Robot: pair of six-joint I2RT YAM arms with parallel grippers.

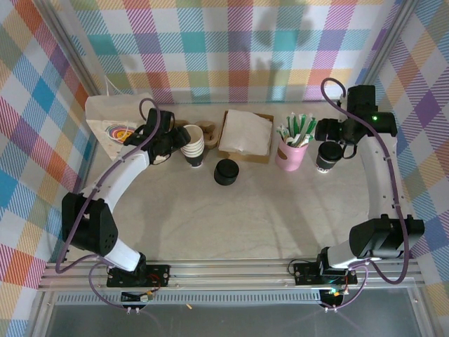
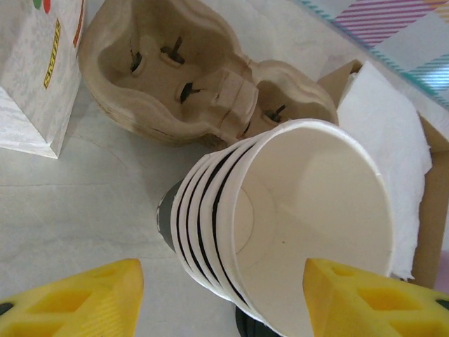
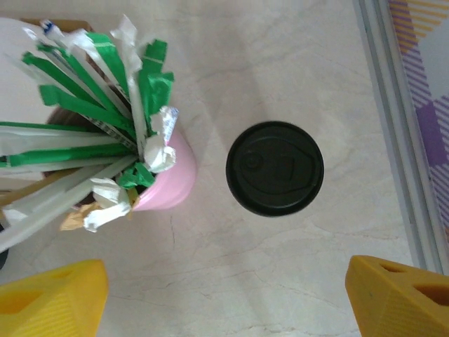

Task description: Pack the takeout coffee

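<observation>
Yellow fingertips [image 3: 52,295] of the right gripper [image 3: 224,302] stand wide apart at the bottom edge of the right wrist view. Nothing is between them, so this tool is open and holds nothing. Under it the takeout coffee [image 3: 274,168] stands on the table [image 3: 295,281], far to the right side, near the pink cup [image 3: 165,182] of sticks but apart from it. The left gripper [image 2: 221,302] is open too, with 1 finger on each side of the stack of lidless cups [image 2: 295,225]. Whether it touches the stack I cannot tell.

I judge the step in hand is the approach for the grasp. To do it well, I would first bring the wrist forward until the coffee lies on the line between the 2 fingers. Then I would go straight down and close on the dark wall under the lid, not on the lid itself. The finger on the pink cup's side must pass through the gap without pushing the sticks. The squeeze should be soft, because paper gives way. The white paper bag [image 1: 116,123] is well apart, at the far left.

The coffee stands upright: its long axis is vertical and the black lid faces up toward the wrist camera.
</observation>
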